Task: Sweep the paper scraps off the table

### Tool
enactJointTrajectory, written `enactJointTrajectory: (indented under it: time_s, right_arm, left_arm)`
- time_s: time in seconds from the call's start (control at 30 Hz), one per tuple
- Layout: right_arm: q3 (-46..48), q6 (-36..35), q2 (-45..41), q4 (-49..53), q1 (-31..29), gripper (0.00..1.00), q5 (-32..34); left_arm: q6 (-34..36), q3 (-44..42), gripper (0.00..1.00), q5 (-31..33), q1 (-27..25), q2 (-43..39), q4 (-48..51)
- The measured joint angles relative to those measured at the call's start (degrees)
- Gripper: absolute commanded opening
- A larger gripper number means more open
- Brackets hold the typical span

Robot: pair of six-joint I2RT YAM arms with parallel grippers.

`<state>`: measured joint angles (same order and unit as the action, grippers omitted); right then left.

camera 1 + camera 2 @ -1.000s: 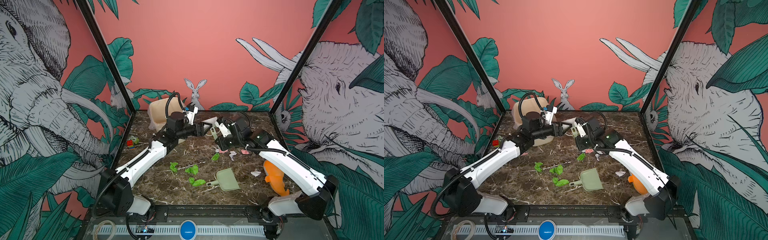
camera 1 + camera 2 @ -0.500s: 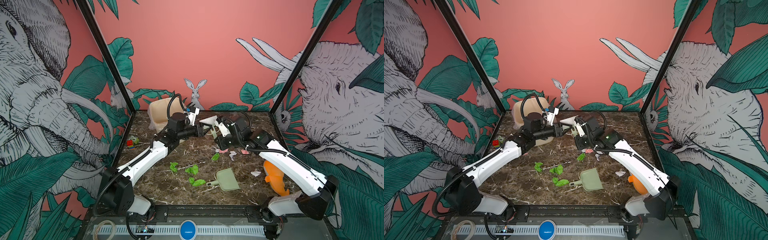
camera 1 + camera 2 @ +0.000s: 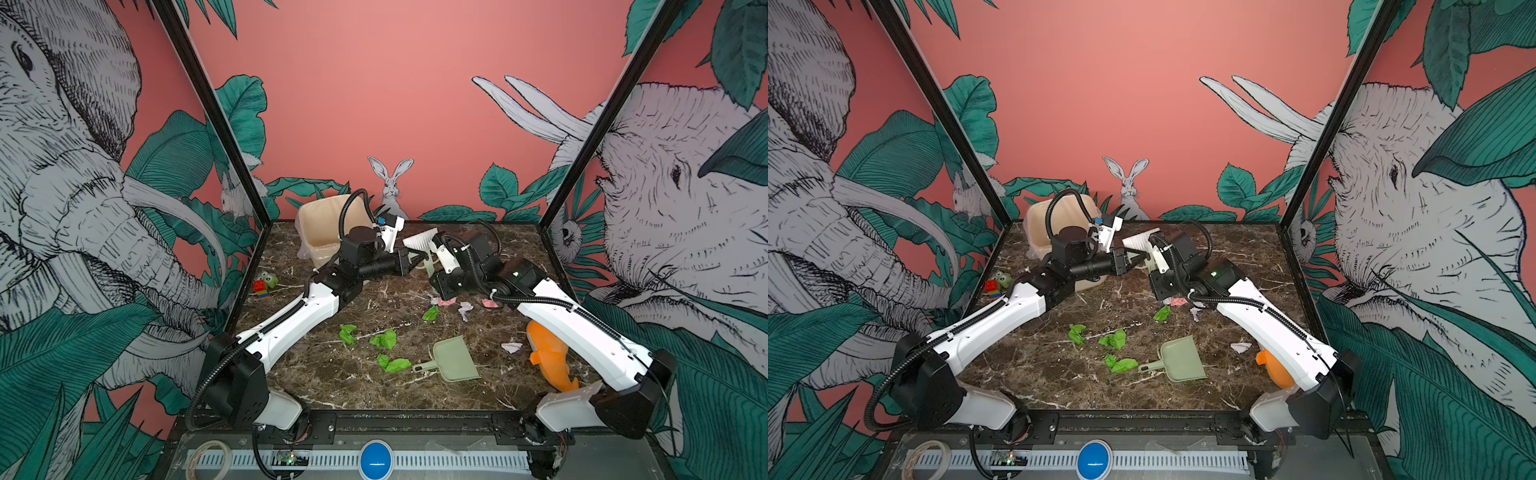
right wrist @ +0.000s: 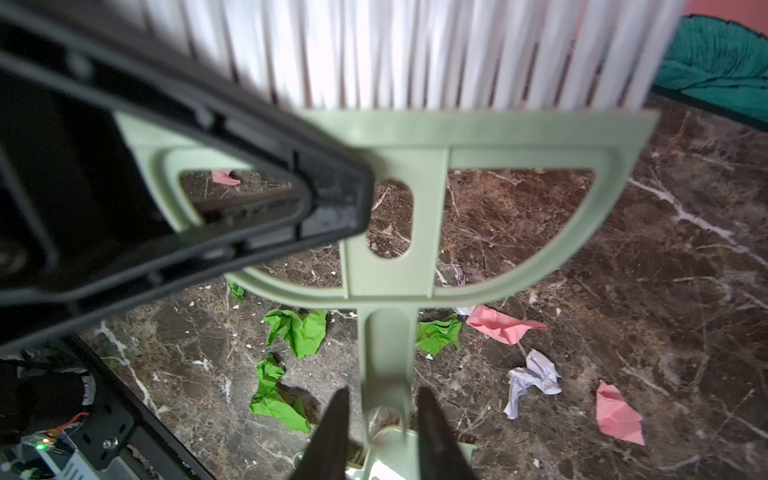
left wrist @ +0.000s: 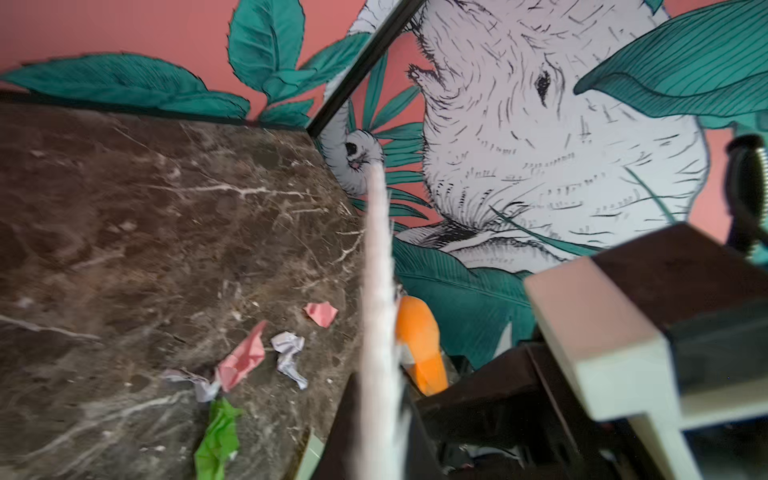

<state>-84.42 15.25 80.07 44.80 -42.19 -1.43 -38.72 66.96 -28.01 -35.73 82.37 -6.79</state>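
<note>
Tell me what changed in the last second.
The left tool closed on the brush by its head, and the right tool opened, letting go of the handle. The brush barely moved. The scraps and dustpan stayed put.

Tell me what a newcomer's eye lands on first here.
A pale green hand brush with white bristles hangs above the back of the dark marble table, its head clamped by the left gripper. Bright green, pink and white paper scraps litter the middle, beside a sage-green plastic dustpan near the front.
</note>
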Motion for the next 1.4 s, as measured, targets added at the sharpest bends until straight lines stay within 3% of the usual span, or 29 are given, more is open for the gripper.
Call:
enactJointTrajectory:
  time_s: [0.07, 0.17, 0.3, 0.53, 0.73, 0.9, 1.17, 1.4]
  right_arm:
    - [0.7, 0.9, -1.4, -1.4, 2.0, 0.65, -3.3]
    - [8.3, 6.7, -7.5, -11.2, 10.5, 0.70, -13.0]
    - [23.3, 22.2, -14.4, -31.7, 22.8, 0.74, -25.6]
    - [33.0, 44.6, -9.2, -65.7, 25.4, 0.76, -38.8]
    - [33.7, 58.2, -3.0, -90.9, 25.4, 0.74, -42.6]
    - [33.5, 60.7, -2.4, -95.9, 25.5, 0.73, -43.4]
    - [33.5, 62.7, -2.0, -100.0, 25.3, 0.57, -43.6]
    - [33.5, 63.3, -0.4, -101.5, 24.5, 0.55, -43.9]
  left_arm:
    - [-0.1, -1.3, 0.00, 2.8, 0.2, -0.7, -1.1]
    - [-0.4, -5.5, 0.00, 8.1, 0.3, -3.9, -3.7]
    - [-2.6, -9.3, 0.00, 13.6, 0.3, -6.9, -11.1]
    - [-8.0, -8.0, 0.00, 17.7, -1.6, -4.1, -23.1]
    - [-11.4, -4.0, 0.00, 18.7, -2.9, 1.6, -30.3]
    - [-13.4, -2.5, 0.00, 18.9, -3.3, 3.9, -34.2]
    - [-14.4, -2.0, 0.00, 19.6, -3.5, 4.0, -37.3]
    - [-14.4, -0.6, 0.00, 20.0, -3.5, 4.0, -37.8]
